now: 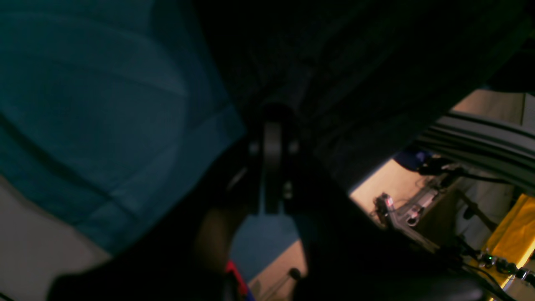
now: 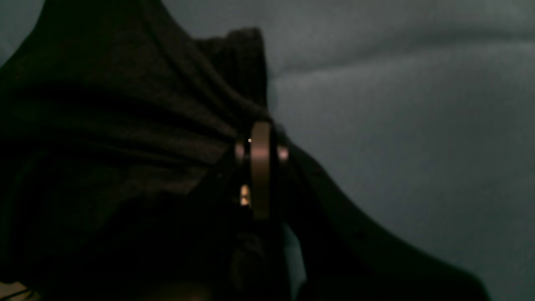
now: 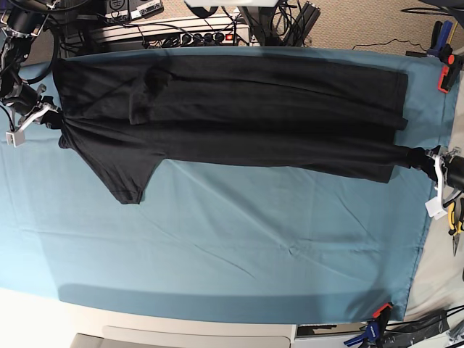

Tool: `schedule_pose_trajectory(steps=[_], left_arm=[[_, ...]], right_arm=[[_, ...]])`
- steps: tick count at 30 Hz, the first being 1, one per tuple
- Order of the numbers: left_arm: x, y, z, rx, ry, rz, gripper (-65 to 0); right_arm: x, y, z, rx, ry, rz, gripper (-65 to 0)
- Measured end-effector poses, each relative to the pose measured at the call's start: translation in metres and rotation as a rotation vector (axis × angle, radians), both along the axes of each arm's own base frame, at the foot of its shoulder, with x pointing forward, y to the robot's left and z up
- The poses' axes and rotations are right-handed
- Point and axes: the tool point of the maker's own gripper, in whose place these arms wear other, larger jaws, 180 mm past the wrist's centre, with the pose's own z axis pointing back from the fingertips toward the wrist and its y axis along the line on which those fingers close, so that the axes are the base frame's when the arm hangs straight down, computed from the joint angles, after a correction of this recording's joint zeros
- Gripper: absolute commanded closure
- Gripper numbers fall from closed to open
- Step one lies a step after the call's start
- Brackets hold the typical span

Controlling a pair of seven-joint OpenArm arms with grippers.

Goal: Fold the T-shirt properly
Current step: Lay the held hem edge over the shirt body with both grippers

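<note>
The black T-shirt [image 3: 239,116] lies stretched sideways across the far half of the table, plain side up, with a lengthwise fold along it. One sleeve [image 3: 129,181] points toward the front. At the view's left end my right gripper [image 3: 55,122] is shut on the shirt's edge. In the right wrist view the gripper [image 2: 261,125] pinches bunched black cloth [image 2: 104,138]. At the view's right end my left gripper [image 3: 422,158] is shut on the shirt's other end. In the left wrist view the gripper [image 1: 272,121] meets the dark fabric [image 1: 355,62] that rises from it.
The teal table cloth [image 3: 217,254] covers the table, held by clamps at the right edge [image 3: 444,76] and the front right corner [image 3: 380,313]. A power strip and cables [image 3: 174,32] run along the back. Yellow-handled pliers [image 3: 455,217] lie off the right side.
</note>
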Motion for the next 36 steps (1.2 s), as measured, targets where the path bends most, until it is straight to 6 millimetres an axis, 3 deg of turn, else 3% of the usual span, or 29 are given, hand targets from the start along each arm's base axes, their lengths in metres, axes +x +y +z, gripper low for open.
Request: schedule_pose_trajectory(steps=[11,17,22,36], left_arm=[[0.000,0.009,0.006,-0.003,-0.022,0.030,0.0],[-0.018,0.012,-0.001,-0.045,-0.029,0.082,0.0],[-0.022,0.017,0.002,-0.055,-0.045,0.107,0.0],[-0.051,0.004,-0.017,-0.054,0.020,0.057,0.0]], right_arm=[[-0.003,0.000,-0.002,0.000,0.006,-0.001,0.0],[-0.003,0.000,-0.001,-0.001,0.002,-0.001,0.0],[-0.002,0.000,-0.001,-0.001,-0.003,-0.003,0.0],[-0.002,0.000,0.000,-0.001,-0.005,-0.003,0.0]])
